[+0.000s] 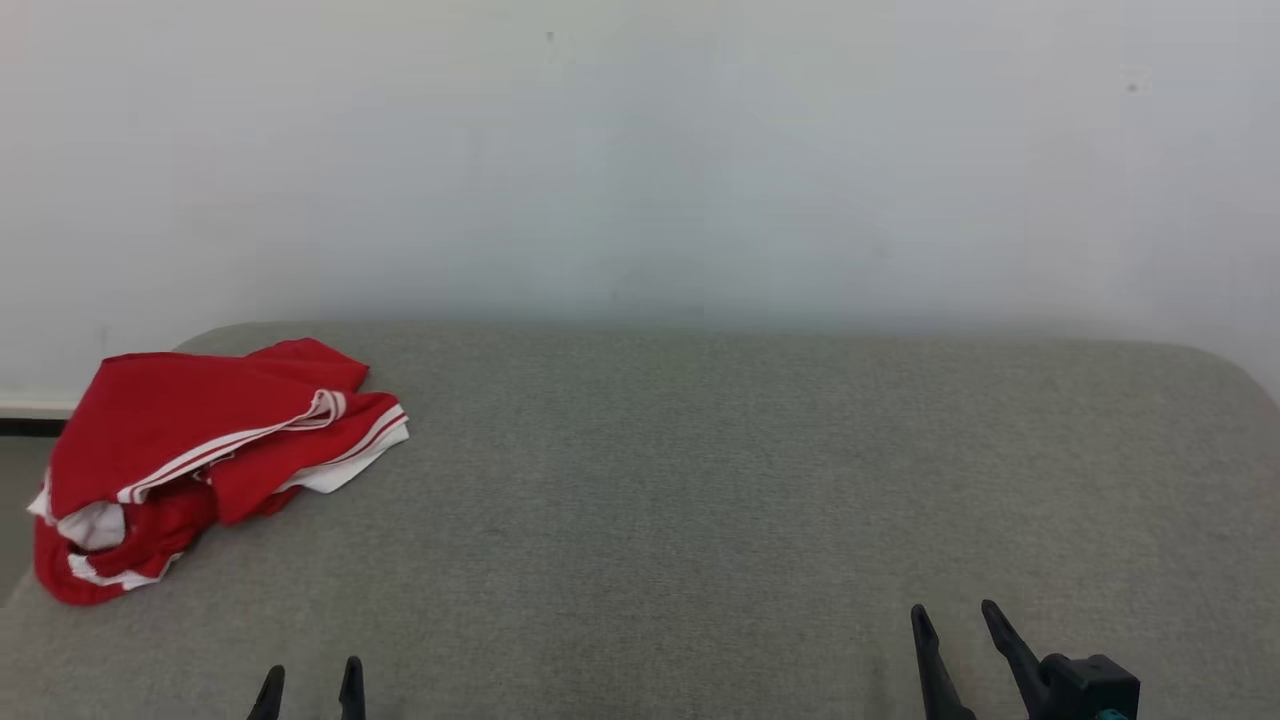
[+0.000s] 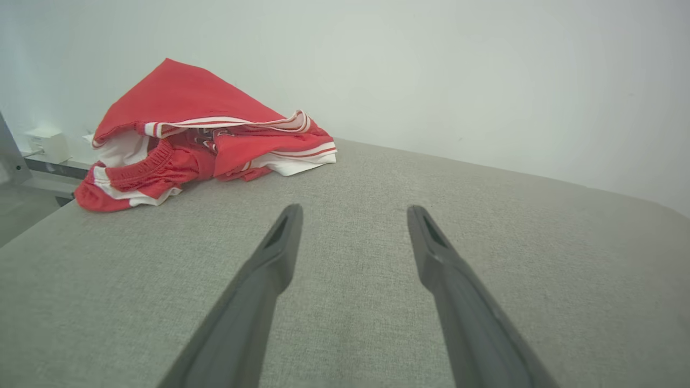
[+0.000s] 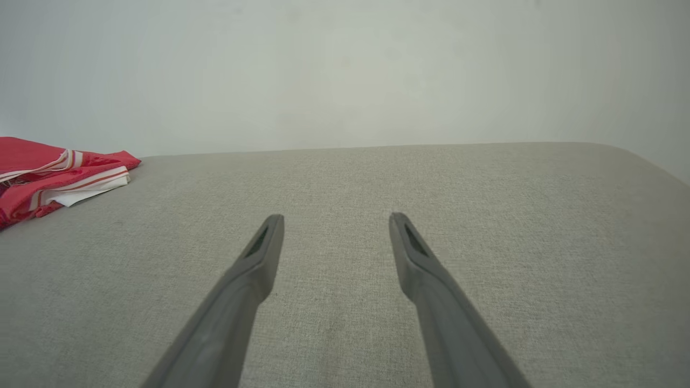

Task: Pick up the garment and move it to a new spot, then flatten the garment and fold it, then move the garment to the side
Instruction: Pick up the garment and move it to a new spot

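The garment (image 1: pixel 200 440) is a red piece with white stripes, lying crumpled at the far left edge of the grey cushioned surface (image 1: pixel 700 480). In the left wrist view the garment (image 2: pixel 199 134) lies ahead and to the left, its elastic waistband showing. A corner of the garment (image 3: pixel 54 172) reaches into the right wrist view at the left edge. My left gripper (image 1: pixel 312 680) is open near the bottom left, well short of the cloth. My right gripper (image 1: pixel 955 622) is open at the bottom right, far from it. Both hold nothing.
A pale wall (image 1: pixel 640 150) rises behind the surface. Past the left edge, floor and a dark baseboard (image 1: pixel 30 427) show, with a white box (image 2: pixel 46 143) by the wall.
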